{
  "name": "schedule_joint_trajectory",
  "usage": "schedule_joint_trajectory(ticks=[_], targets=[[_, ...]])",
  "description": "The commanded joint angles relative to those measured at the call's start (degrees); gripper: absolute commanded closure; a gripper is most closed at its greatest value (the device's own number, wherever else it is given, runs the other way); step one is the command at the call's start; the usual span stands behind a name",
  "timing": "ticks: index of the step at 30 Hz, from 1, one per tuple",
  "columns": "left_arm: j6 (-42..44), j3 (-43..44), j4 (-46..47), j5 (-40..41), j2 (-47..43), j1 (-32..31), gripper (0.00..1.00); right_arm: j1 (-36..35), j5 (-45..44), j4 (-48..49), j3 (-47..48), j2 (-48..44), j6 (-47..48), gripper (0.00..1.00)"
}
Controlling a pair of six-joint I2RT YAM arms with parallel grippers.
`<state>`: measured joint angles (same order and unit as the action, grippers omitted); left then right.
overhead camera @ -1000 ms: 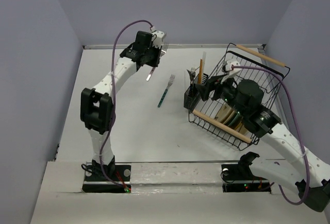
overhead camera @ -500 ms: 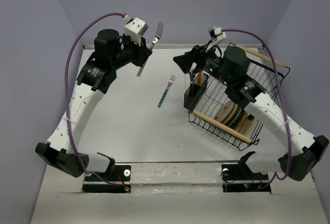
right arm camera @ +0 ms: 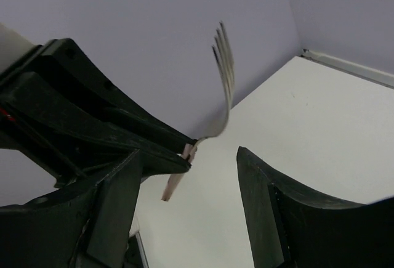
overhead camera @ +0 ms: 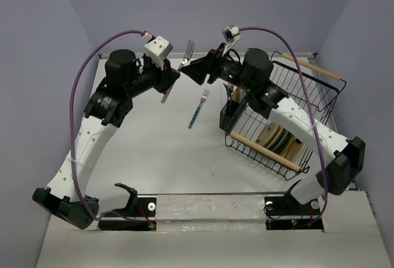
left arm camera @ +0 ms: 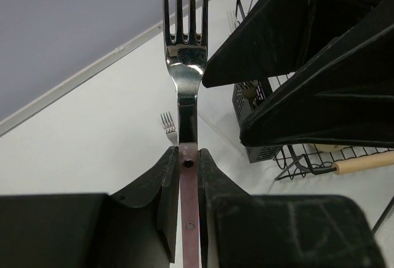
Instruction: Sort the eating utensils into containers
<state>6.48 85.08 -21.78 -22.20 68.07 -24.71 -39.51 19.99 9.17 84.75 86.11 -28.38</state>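
My left gripper [overhead camera: 174, 76] is shut on a pink-handled fork [overhead camera: 186, 52], held high with its silver tines up; the left wrist view shows the fork [left arm camera: 185, 83] clamped between both pads. My right gripper [overhead camera: 192, 69] is open and empty, its fingertips [overhead camera: 188, 65] right beside the fork's head; its wrist view shows the fork [right arm camera: 223, 89] between the spread fingers. A teal-handled fork [overhead camera: 198, 109] lies on the table. The small black cutlery holder [overhead camera: 229, 115] at the rack's left end holds several utensils.
A big black wire rack [overhead camera: 289, 120] with wooden handles stands at the right with plates [overhead camera: 277, 140] in it. The white table [overhead camera: 154, 145] is walled by purple panels.
Both arms rose, and the right one swung toward the left. The left gripper carried the pink fork up; the right gripper left the rack area and came up to the fork's head.
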Motion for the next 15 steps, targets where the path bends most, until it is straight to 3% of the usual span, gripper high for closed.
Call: schedule_joint_trajectory(ticks=[1, 15], targets=[[-0.3, -1.4, 4.6, -2.2, -1.9, -0.4, 1.00, -0.5, 1.0, 7.7, 2.4, 0.6, -2.8, 0.33], [-0.5, -3.3, 7.1, -2.0, -3.1, -0.4, 1.00, -0.5, -3.9, 10.8, -1.1, 2.9, -8.7, 0.41]])
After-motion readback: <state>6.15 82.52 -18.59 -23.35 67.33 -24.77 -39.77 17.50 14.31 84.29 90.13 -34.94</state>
